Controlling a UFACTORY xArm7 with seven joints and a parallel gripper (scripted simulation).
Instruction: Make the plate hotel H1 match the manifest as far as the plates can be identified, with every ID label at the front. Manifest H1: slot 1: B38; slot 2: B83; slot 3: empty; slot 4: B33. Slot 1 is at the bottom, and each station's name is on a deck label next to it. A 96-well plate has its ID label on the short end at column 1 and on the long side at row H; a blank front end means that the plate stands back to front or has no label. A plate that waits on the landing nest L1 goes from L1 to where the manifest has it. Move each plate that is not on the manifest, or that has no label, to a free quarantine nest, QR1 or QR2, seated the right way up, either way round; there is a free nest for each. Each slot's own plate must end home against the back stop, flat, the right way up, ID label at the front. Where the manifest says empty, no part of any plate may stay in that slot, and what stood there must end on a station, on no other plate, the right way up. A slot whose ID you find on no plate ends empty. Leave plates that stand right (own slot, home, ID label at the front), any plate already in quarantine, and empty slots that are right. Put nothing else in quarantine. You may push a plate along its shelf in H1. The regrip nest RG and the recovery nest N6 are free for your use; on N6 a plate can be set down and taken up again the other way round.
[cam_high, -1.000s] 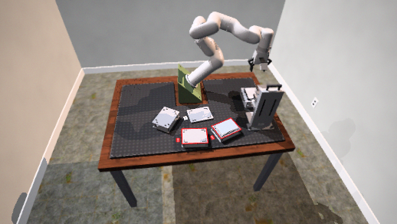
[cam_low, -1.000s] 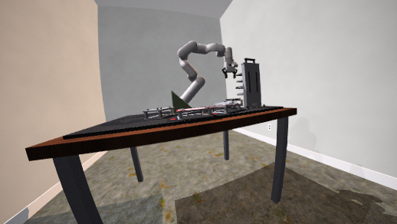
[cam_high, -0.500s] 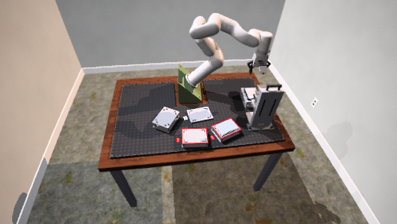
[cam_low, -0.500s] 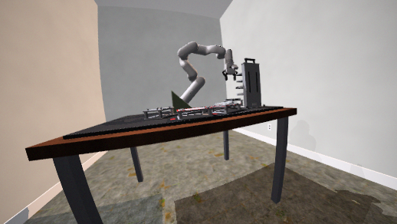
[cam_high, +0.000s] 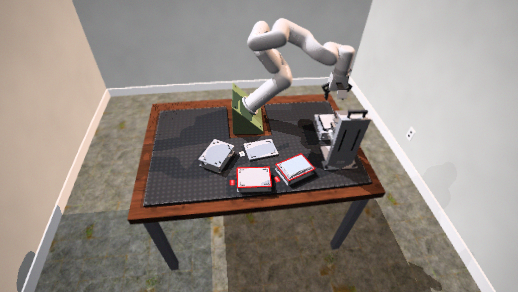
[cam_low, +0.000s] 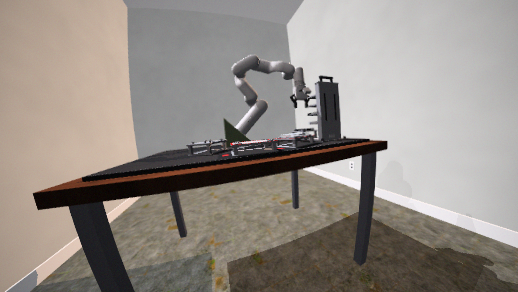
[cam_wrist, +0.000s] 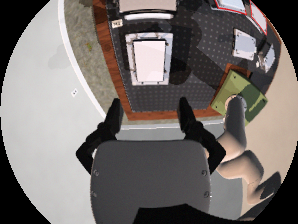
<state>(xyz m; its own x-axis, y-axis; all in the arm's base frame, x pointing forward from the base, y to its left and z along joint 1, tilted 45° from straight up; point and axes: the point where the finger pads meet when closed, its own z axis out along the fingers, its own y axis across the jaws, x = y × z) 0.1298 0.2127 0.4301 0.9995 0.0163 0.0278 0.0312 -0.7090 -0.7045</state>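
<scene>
The plate hotel H1 (cam_high: 342, 140) stands at the table's right side, a dark tower with a handle on top. A plate (cam_high: 327, 121) shows in one of its upper slots and juts out toward the table's back. My gripper (cam_high: 336, 95) (cam_low: 299, 101) hangs open and empty in the air behind the hotel, in front of its slot openings. In the wrist view the open fingers frame the deck, with the hotel's plate (cam_wrist: 148, 60) below them. The lower slots are hard to make out.
Two red-edged quarantine nests hold plates, one at the front (cam_high: 254, 178) and one tilted beside it (cam_high: 295, 168). A white plate (cam_high: 260, 149) and a flat nest (cam_high: 217, 155) sit mid-table. The arm's green base block (cam_high: 246, 117) stands at the back.
</scene>
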